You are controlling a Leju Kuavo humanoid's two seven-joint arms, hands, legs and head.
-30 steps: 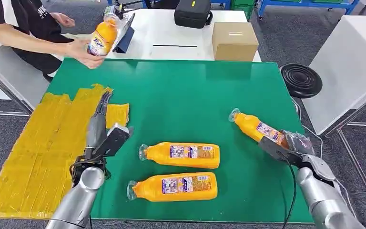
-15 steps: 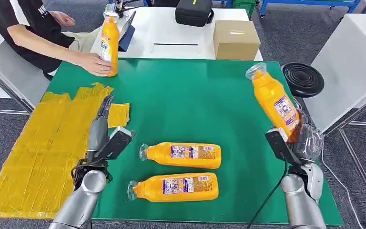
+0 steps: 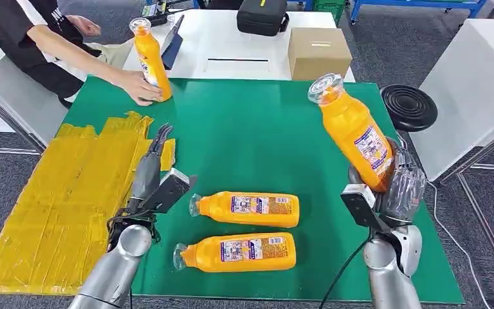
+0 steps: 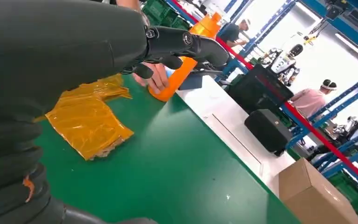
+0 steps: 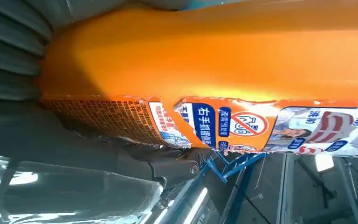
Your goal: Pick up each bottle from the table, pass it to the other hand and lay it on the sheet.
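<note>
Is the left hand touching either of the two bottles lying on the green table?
Apart. In the head view the left hand hovers with fingers extended over the sheet's edge, and green table shows between it and the nearer lying bottle.

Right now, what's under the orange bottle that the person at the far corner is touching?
The upright orange plastic bottle stands on the green table mat, steadied by the person's hand. Its base hides whatever lies directly beneath; the crinkled yellow sheet lies apart, nearer the robot.

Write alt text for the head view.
The right hand holds an orange bottle tilted above the green table. Two more bottles lie flat beside the open left hand, near the yellow sheet.
</note>
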